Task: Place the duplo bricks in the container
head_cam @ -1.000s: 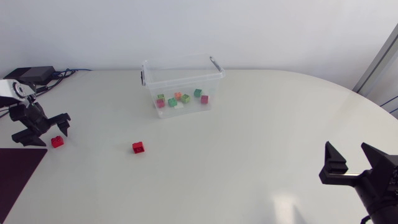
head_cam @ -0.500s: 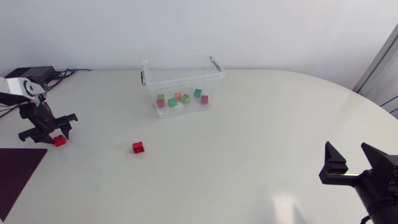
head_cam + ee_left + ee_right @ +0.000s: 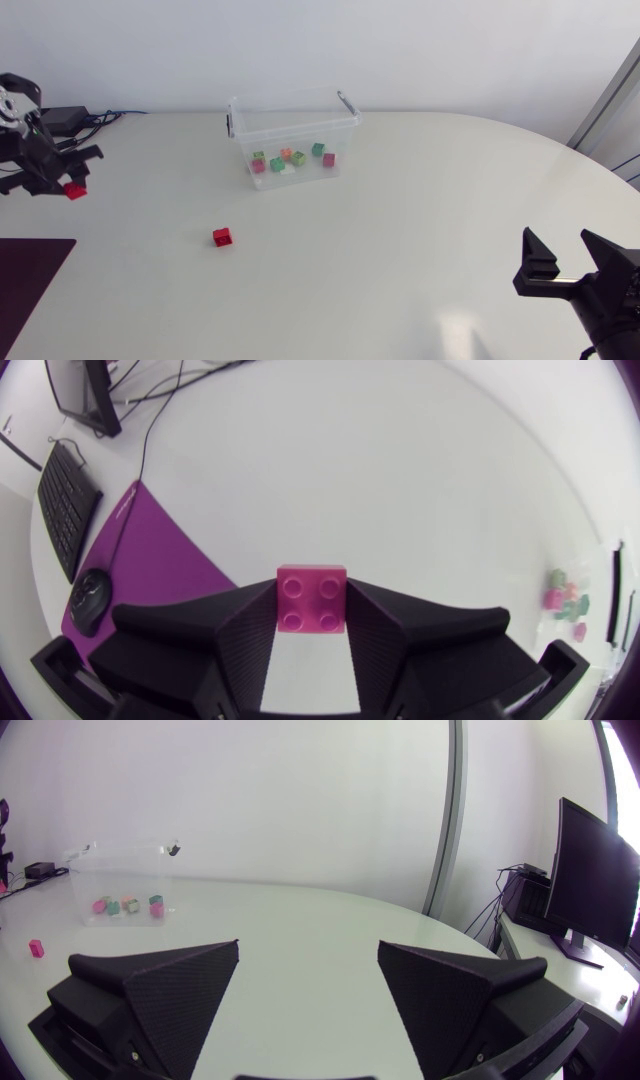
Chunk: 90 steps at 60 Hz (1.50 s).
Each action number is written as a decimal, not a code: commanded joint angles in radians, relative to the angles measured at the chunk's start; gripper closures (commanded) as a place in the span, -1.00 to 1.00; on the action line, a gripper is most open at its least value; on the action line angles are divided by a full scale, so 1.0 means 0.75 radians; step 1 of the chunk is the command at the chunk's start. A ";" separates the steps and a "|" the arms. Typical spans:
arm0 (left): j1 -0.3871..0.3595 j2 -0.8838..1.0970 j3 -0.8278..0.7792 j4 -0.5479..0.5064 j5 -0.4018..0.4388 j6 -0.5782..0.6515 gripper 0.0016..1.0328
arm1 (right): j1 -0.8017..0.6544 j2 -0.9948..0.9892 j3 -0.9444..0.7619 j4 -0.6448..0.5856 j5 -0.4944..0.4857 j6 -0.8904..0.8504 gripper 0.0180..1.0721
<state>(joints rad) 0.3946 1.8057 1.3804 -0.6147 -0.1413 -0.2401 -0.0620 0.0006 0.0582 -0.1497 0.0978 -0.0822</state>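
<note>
My left pincer [image 3: 312, 612] clamps a red brick [image 3: 312, 592] at its very tips; swinging toward the container [image 3: 300, 128] could shake it loose.

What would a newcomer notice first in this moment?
The red brick gripped by the left hand above the left end of the table. Next, the clear box at the back with coloured bricks inside, and a second red brick lying alone in front of it. The right hand is open at the near right.
</note>
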 commanded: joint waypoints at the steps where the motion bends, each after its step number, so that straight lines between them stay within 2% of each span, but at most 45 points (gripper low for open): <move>1: -0.060 -0.135 -0.051 0.012 0.037 -0.015 0.36 | -0.007 -0.007 -0.010 -0.027 -0.004 -0.001 -0.92; 13: -0.230 -0.305 -0.094 0.108 0.135 0.042 0.37 | -0.007 -0.007 -0.010 -0.027 -0.004 -0.001 -0.92; 43: -0.639 -0.266 -0.032 0.372 0.352 0.222 0.39 | -0.007 -0.007 -0.010 -0.027 -0.004 -0.001 -0.92; 57: -0.718 -0.105 0.129 0.464 0.432 0.245 0.41 | -0.007 -0.007 -0.010 -0.027 -0.004 -0.001 -0.92; 76: -0.835 0.147 0.350 0.535 0.436 0.285 0.39 | -0.007 -0.007 -0.010 -0.027 -0.004 -0.001 -0.92; 78: -0.841 0.176 0.385 0.521 0.434 0.283 0.29 | -0.007 -0.007 -0.010 -0.027 -0.004 -0.001 -0.92; 80: -0.847 0.227 0.456 0.447 0.432 0.287 -0.30 | -0.007 -0.007 -0.010 -0.027 -0.004 -0.001 -0.92; 81: -0.849 0.253 0.499 0.396 0.430 0.302 -0.78 | -0.007 -0.007 -0.010 -0.027 -0.004 -0.001 -0.92; 82: -0.851 0.272 0.532 0.362 0.428 0.314 -0.98 | -0.007 -0.007 -0.010 -0.027 -0.004 -0.001 -0.92; 90: -0.845 0.259 0.555 0.249 0.420 0.424 -0.94 | -0.007 -0.007 -0.010 -0.027 -0.004 -0.001 -0.92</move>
<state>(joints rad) -0.2436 1.9972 1.7672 -0.3885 0.1753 0.0128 -0.0620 0.0006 0.0582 -0.1497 0.0978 -0.0822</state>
